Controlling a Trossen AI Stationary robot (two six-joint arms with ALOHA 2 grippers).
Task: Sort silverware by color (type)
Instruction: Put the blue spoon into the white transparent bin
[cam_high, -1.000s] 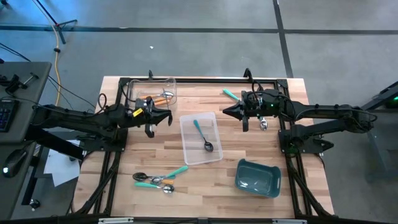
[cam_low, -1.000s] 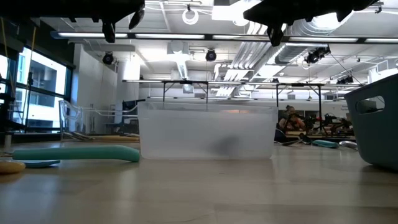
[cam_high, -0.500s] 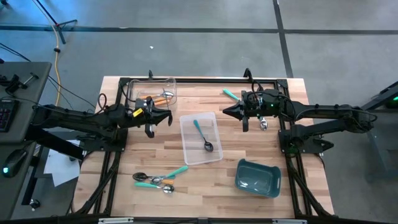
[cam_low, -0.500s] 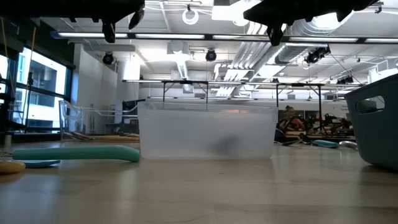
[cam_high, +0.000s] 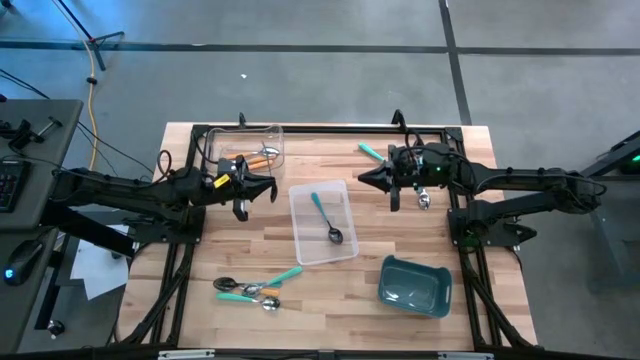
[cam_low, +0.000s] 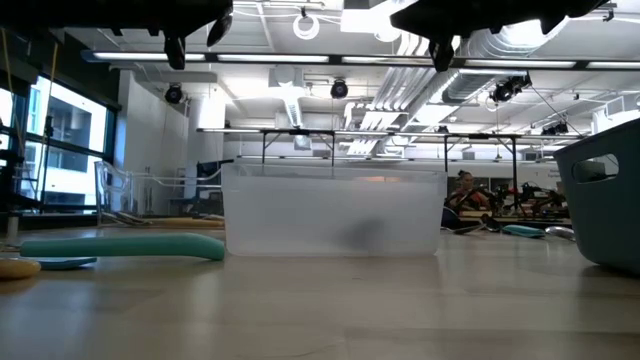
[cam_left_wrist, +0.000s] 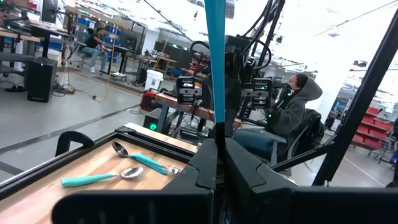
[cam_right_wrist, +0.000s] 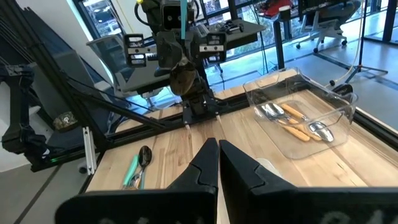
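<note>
Left gripper (cam_high: 262, 188) clenched a teal-handled spoon (cam_left_wrist: 215, 56) upright at nine o'clock of the central tray (cam_high: 322, 222); right gripper (cam_high: 368, 178) hovered clenched, empty, at two o'clock.

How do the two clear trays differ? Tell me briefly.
The back-left tray holds orange-handled spoons; the centre tray holds one teal-handled spoon. The back-left tray's long side runs across the table; the centre tray's runs roughly front to back. Both are clear, rectangular plastic. The left tool grips another teal spoon.
</note>
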